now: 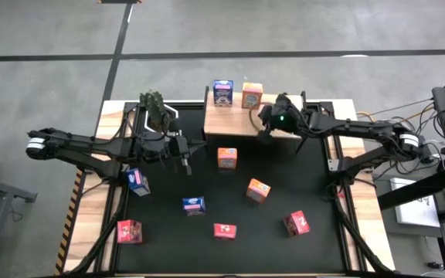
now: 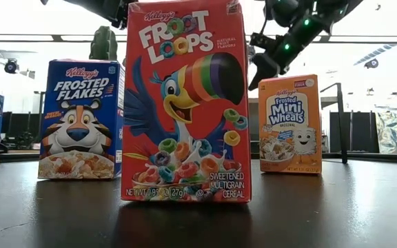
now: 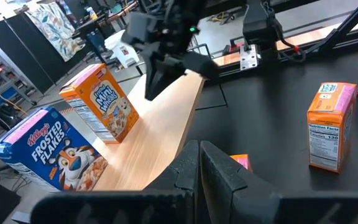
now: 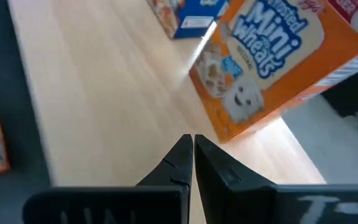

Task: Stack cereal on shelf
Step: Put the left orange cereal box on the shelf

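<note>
We see the light natural-wood rectangular shelf [image 1: 242,123] at upper centre of the high view, carrying a blue cardboard Frosted Flakes box [image 1: 222,93] and an orange Mini-Wheats box [image 1: 252,96]. Seven more boxes stand or lie on the black-matted table [image 1: 315,185] below, an orange one [image 1: 227,157] nearest. The right end effector [image 4: 193,144], fingers pressed together and empty, hovers over the shelf; the left end effector [image 3: 199,155], likewise closed, hangs left of centre. We judge the boxes light, stiff yet crushable: pinch the broad faces gently.
</note>
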